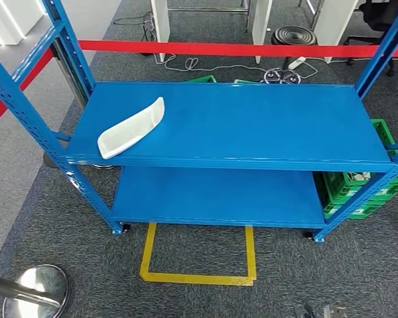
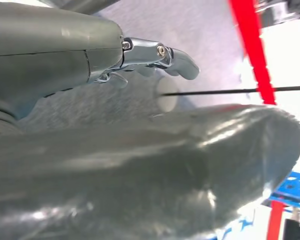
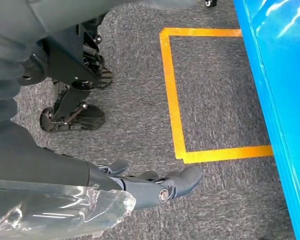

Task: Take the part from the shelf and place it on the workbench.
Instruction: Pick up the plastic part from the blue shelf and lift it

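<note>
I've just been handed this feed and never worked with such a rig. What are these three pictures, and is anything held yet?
The wide picture is the humanoid robot's head camera, looking down at a blue shelf. The white part lies on its upper board, toward the left end, untouched. A yellow square is taped on the carpet in front.

The other two come from cameras at its wrists. The left hand and the right hand both hang free, fingers extended, holding nothing; the right one is above the carpet beside the shelf.

No readable text, label, brand, number or sign appears in any view. The blue metal shelf (image 1: 227, 126) and the long white curved plastic part (image 1: 132, 127) lying on it carry no visible lettering.
</note>
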Action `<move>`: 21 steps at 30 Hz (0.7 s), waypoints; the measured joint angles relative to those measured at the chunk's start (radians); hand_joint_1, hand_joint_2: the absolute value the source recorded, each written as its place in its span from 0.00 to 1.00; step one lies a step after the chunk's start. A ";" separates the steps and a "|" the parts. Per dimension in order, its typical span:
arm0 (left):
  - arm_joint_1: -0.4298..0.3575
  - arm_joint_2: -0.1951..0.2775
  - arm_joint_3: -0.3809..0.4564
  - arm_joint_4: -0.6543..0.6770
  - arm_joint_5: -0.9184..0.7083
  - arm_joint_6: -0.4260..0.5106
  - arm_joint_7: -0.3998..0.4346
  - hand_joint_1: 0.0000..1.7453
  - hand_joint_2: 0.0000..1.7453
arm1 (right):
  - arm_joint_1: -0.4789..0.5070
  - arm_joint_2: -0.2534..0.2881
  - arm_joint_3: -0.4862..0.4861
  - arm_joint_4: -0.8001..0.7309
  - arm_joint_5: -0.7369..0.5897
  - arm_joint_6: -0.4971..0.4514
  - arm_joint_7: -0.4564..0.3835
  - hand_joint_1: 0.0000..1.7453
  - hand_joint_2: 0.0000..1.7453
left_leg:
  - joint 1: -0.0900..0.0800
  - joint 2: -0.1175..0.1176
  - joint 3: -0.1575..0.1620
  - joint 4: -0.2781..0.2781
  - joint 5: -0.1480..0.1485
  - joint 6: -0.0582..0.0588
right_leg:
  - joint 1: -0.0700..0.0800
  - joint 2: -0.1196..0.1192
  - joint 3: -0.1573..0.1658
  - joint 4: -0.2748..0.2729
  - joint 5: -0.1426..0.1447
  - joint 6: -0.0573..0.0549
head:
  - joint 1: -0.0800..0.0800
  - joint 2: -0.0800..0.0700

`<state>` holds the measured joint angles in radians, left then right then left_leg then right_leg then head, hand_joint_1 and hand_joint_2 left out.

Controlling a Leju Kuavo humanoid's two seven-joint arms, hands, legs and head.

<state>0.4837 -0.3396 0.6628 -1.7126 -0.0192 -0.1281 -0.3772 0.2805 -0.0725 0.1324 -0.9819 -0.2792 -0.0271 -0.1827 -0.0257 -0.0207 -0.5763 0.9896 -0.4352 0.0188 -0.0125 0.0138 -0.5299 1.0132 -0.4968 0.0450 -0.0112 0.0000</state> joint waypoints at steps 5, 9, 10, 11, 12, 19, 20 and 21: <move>-0.002 -0.003 0.013 -0.029 0.000 -0.002 -0.003 0.00 0.00 | -0.001 -0.001 0.000 -0.006 0.004 0.000 0.001 0.00 0.00 | 0.011 0.001 0.017 -0.015 -0.004 0.018 | 0.003 -0.004 -0.023 0.071 -0.042 0.016 | 0.005 0.000; -0.001 -0.005 0.015 -0.051 -0.037 -0.020 -0.016 0.00 0.00 | 0.005 -0.002 0.001 -0.006 0.023 -0.001 0.009 0.00 0.00 | 0.013 0.000 0.033 -0.015 -0.029 0.019 | 0.001 -0.006 -0.149 0.285 -0.109 0.025 | 0.008 0.000; 0.000 -0.005 0.015 -0.061 -0.052 -0.031 -0.017 0.00 0.00 | 0.008 -0.002 0.001 -0.005 0.029 -0.001 0.011 0.00 0.00 | 0.014 0.000 0.042 -0.015 -0.035 0.016 | 0.001 -0.006 -0.149 0.270 -0.088 0.025 | 0.008 0.000; 0.000 -0.006 0.014 -0.072 -0.065 -0.041 -0.018 0.00 0.00 | 0.010 -0.002 0.001 -0.005 0.034 -0.001 0.012 0.00 0.00 | 0.016 0.000 0.054 -0.015 -0.042 0.013 | 0.000 -0.006 -0.130 0.218 -0.051 0.024 | 0.009 0.000; 0.001 -0.007 0.014 -0.086 -0.078 -0.050 -0.018 0.00 0.00 | 0.011 -0.002 0.000 -0.005 0.041 -0.001 0.013 0.00 0.00 | 0.017 0.001 0.066 -0.014 -0.050 0.008 | -0.001 -0.006 -0.101 0.146 -0.009 0.025 | 0.009 0.000; 0.007 -0.009 -0.004 -0.171 -0.149 -0.082 -0.033 0.00 0.00 | 0.012 -0.002 -0.001 -0.003 0.093 0.008 0.032 0.00 0.00 | 0.017 0.002 0.073 0.046 -0.055 -0.034 | -0.002 -0.005 -0.009 0.008 0.000 -0.024 | 0.006 0.000; 0.007 -0.010 -0.006 -0.178 -0.155 -0.085 -0.035 0.00 0.00 | 0.012 -0.002 -0.002 -0.003 0.100 0.010 0.034 0.00 0.00 | 0.018 0.004 0.040 0.101 -0.050 -0.039 | -0.003 -0.006 0.008 0.004 -0.003 -0.029 | 0.004 0.000; 0.007 -0.010 -0.008 -0.185 -0.159 -0.087 -0.036 0.00 0.00 | 0.012 -0.002 -0.002 -0.003 0.105 0.010 0.036 0.00 0.00 | 0.019 0.007 -0.005 0.167 -0.054 -0.044 | -0.003 -0.007 0.022 -0.003 -0.010 -0.033 | 0.002 0.000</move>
<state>0.4903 -0.3499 0.6544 -1.8974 -0.1784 -0.2151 -0.4131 0.2928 -0.0740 0.1305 -0.9847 -0.1743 -0.0168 -0.1471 -0.0062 -0.0141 -0.5813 1.1566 -0.4890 -0.0257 -0.0156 0.0068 -0.5080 1.0102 -0.5070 0.0120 -0.0090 0.0000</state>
